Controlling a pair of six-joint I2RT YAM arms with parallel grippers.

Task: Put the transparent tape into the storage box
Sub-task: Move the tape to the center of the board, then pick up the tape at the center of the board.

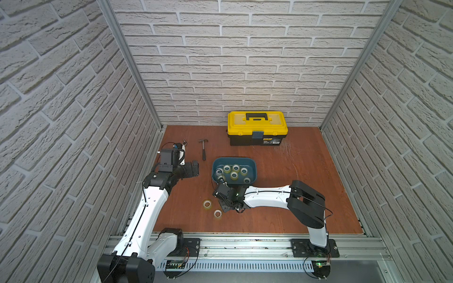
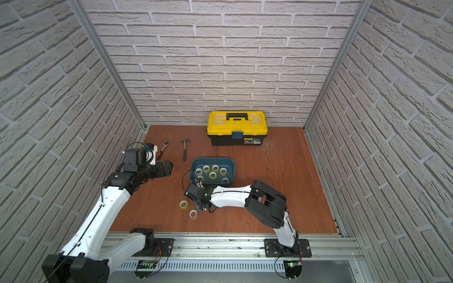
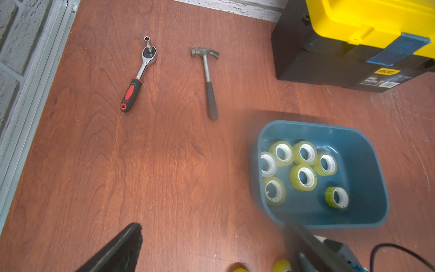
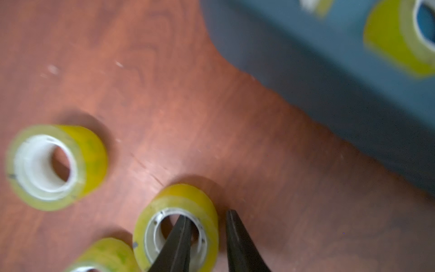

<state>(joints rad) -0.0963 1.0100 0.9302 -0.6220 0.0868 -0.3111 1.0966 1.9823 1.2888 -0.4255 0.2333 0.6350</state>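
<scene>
Several transparent tape rolls (image 1: 234, 175) lie in the teal storage box (image 1: 234, 159), which also shows in the left wrist view (image 3: 306, 123). Two yellowish rolls (image 1: 207, 203) (image 1: 217, 213) sit on the table in front of it, and the right wrist view shows three there. My right gripper (image 4: 207, 213) straddles the wall of one roll (image 4: 188, 195). One finger is inside its white core. The other is just outside, with a sliver of gap. My left gripper (image 3: 214, 235) hovers open and empty left of the box.
A hammer (image 1: 203, 149) and a red-handled ratchet (image 3: 138, 75) lie at the back left. A yellow-and-black toolbox (image 1: 257, 127) stands against the back wall. The right arm (image 1: 269, 196) stretches low across the table in front of the box.
</scene>
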